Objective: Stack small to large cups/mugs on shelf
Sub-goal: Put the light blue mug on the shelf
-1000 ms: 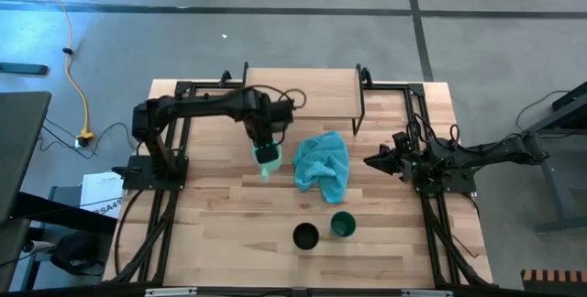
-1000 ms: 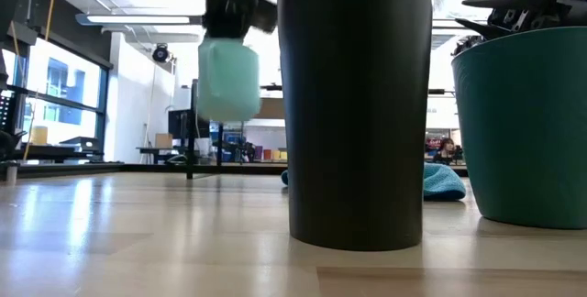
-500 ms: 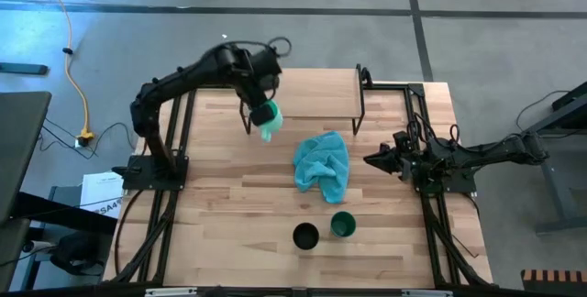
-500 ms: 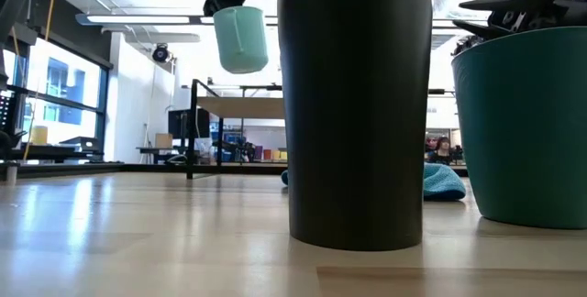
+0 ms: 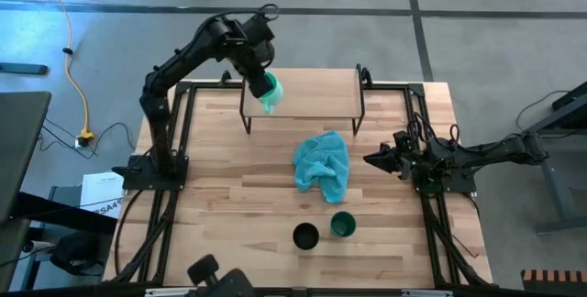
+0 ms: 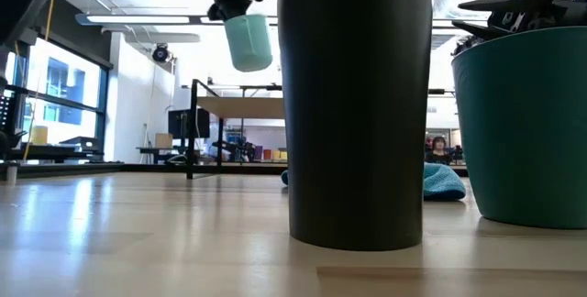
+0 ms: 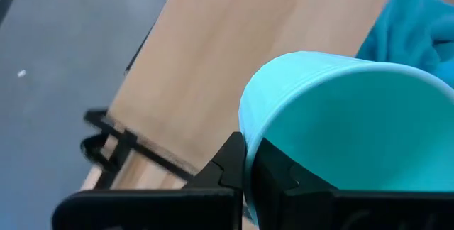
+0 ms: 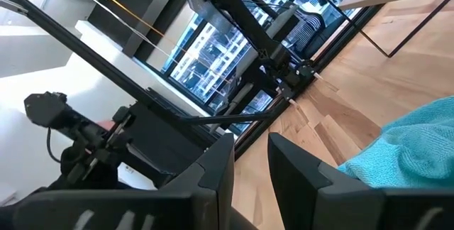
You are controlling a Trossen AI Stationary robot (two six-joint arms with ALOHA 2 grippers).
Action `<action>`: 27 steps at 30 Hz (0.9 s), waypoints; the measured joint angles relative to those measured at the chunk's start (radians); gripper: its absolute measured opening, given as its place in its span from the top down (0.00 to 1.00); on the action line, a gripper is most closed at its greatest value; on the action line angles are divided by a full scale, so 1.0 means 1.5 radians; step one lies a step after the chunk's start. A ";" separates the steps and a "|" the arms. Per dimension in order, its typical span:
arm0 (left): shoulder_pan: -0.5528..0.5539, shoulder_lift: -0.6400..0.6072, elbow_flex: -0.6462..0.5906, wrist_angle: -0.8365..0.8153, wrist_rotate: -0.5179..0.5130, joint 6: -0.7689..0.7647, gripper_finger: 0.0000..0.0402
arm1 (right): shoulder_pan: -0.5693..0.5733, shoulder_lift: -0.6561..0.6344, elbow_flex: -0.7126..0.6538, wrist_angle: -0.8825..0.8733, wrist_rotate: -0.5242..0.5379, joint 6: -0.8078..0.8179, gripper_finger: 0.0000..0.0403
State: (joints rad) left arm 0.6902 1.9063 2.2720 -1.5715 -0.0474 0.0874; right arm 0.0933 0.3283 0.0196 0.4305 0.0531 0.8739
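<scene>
Mug (image 7: pixel 347 123) rim in left gripper (image 7: pixel 245 166) close-up

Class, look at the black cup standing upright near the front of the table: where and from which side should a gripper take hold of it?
Probably from above, one finger inside the open mouth of the black cup, pinching its rim. It stands upright, tall and straight-walled, and the dark green cup stands close beside it, apart.
</scene>
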 joint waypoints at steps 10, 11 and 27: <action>0.034 0.075 0.051 0.000 0.008 0.049 1.00 | 0.000 0.000 0.000 0.000 0.000 0.008 0.80; 0.035 0.080 0.051 0.000 0.008 0.049 1.00 | 0.000 0.000 0.000 0.000 0.000 0.008 0.80; 0.065 0.095 0.050 0.000 -0.049 0.058 1.00 | 0.000 0.000 0.000 -0.005 0.000 -0.007 0.80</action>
State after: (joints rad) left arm 0.7881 2.0487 2.3466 -1.5714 -0.1216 0.1750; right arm 0.0936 0.3283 0.0196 0.4229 0.0528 0.8630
